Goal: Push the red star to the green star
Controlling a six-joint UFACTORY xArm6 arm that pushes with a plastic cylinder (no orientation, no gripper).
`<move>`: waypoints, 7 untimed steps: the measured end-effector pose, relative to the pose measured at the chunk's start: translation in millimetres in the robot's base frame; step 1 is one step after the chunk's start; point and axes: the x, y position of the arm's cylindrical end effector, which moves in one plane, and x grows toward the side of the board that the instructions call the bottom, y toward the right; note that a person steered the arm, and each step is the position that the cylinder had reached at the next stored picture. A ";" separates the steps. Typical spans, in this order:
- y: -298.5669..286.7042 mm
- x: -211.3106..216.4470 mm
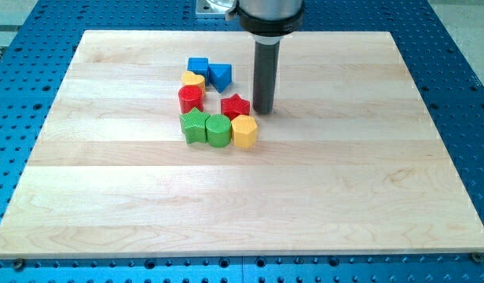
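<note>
The red star point(236, 105) lies near the board's middle, a little toward the view's top. The green star point(195, 126) lies to its lower left, at the left end of a row with a green cylinder point(218, 130) and a yellow hexagonal block point(244, 131). The red star sits just above the gap between the green cylinder and the yellow block. My tip point(263, 110) stands just right of the red star, close to it or touching it; I cannot tell which.
A red cylinder point(190, 98), a yellow heart-shaped block point(193, 79), a blue cube point(198, 66) and a blue triangular block point(220, 75) cluster above the green star. The wooden board point(368, 196) lies on a blue perforated table.
</note>
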 end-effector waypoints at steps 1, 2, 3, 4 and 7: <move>5.2 7.6; -1.0 18.6; -31.9 -1.0; -55.8 -17.8; -81.5 -18.7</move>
